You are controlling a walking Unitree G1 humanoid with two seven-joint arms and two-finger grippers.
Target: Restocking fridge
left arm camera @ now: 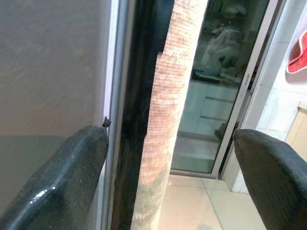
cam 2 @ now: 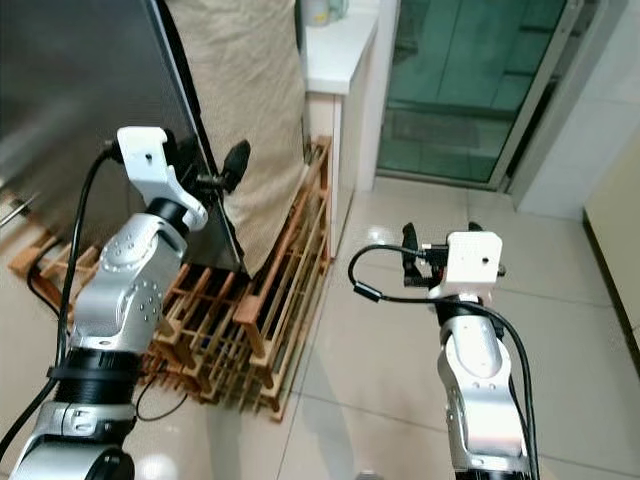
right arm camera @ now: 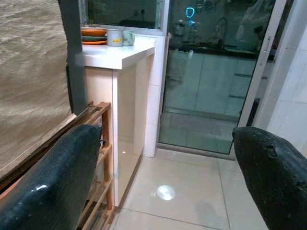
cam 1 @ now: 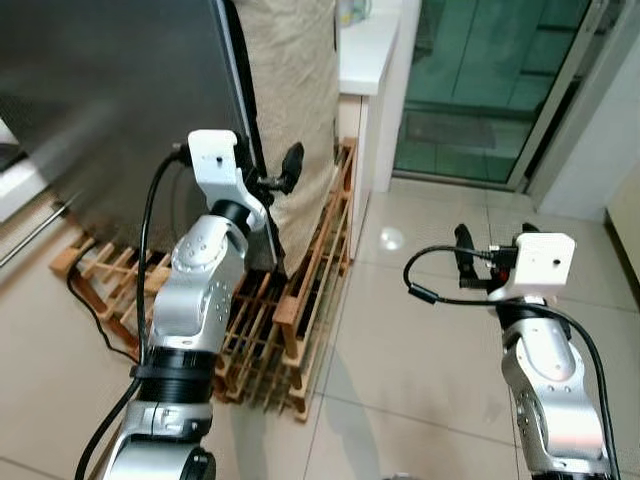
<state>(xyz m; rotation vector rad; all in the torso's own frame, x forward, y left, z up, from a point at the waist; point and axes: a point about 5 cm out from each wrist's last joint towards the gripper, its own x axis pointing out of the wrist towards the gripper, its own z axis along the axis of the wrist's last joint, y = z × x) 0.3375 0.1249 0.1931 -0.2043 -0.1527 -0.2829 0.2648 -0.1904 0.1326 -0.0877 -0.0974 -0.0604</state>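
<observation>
fridge (cam 1: 110, 110): dark grey door, upper left of frame, cloth-covered side, on wooden rack (cam 1: 300, 310) | left hand (cam 1: 275, 180): fingers spread wide at door edge, empty | right hand (cam 1: 470, 262): wide open, empty, lower right over floor

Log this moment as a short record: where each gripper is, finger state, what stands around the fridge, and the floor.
left gripper: raised at the edge of the dark fridge door, fingers open, holding nothing
right gripper: held out over the tiled floor, fingers open, empty
beside door: beige woven cover hanging over the fridge side
under fridge: wooden slatted rack on the floor
behind: white counter with cups, glass door
</observation>
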